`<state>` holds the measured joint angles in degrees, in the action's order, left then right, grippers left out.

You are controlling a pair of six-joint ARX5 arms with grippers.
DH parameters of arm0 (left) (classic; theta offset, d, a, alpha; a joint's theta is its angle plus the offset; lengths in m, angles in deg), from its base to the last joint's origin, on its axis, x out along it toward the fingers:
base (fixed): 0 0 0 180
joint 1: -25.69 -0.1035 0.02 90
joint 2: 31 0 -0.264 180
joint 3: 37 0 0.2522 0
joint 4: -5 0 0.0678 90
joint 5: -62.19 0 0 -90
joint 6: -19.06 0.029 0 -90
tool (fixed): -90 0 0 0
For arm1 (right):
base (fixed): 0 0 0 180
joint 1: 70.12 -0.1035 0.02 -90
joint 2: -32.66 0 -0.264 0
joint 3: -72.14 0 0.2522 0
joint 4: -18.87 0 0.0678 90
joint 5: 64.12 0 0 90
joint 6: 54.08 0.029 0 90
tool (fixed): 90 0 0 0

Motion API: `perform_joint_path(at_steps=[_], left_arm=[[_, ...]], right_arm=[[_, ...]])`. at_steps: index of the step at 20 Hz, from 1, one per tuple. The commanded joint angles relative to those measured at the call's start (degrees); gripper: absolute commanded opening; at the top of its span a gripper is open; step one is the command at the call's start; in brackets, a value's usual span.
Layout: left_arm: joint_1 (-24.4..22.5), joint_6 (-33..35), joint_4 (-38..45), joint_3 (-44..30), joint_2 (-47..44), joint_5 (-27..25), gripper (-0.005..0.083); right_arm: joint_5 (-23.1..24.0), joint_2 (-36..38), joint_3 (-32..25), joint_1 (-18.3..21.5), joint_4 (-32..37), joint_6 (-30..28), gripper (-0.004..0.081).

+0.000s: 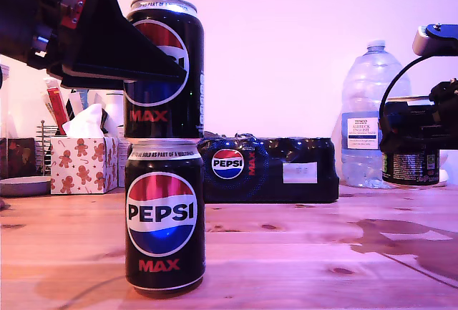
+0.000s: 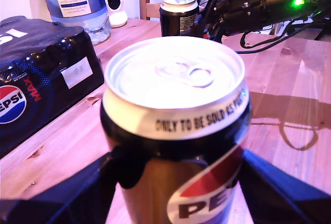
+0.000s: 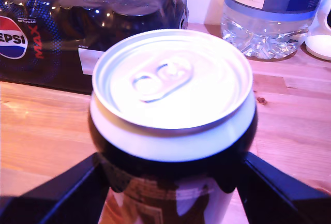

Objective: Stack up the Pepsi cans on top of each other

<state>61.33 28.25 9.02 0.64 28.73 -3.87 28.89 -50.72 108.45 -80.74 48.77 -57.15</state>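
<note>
two cans stacked, third held ready

my first gripper (image 1: 154, 66) is clenched on the top can (image 1: 166, 66), likely to steady it square on the bottom can (image 1: 164, 217); its rim sits just above the jaws, body between them. my second gripper (image 1: 418, 142) grasps the third can (image 1: 410, 163) the same way, well apart from the stack at the exterior view's right, by the water bottle (image 1: 366, 117), likely waiting until the top is free.
</note>
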Motion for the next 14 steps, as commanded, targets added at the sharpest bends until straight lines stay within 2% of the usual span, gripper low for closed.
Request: perform_joint_path(at_steps=[1, 8, 9, 12, 14], left_arm=[[0.2, -0.2, -0.7, 0.2, -0.2, -0.2, 0.039], [0.2, -0.2, -2.4, 0.2, -0.2, -0.9, 0.0401], [0.2, -0.2, -2.4, 0.2, -0.2, -0.9, 0.0455], [0.2, -1.6, -2.4, 0.2, -0.2, -0.9, 0.0775], [0.2, -1.9, -2.4, 0.2, -0.2, -0.5, 0.0793]], right_arm=[[0.0, 1.7, 0.9, -0.2, 2.3, 0.0, 0.0367], [0.0, 1.7, 0.9, -0.2, 2.3, 0.0, 0.0367], [0.0, 1.7, 0.9, -0.2, 2.3, 0.0, 0.0367], [0.0, 1.7, 0.9, -0.2, 2.3, 0.0, 0.0367], [0.0, 1.7, 0.9, -0.2, 2.3, 0.0, 0.0367]])
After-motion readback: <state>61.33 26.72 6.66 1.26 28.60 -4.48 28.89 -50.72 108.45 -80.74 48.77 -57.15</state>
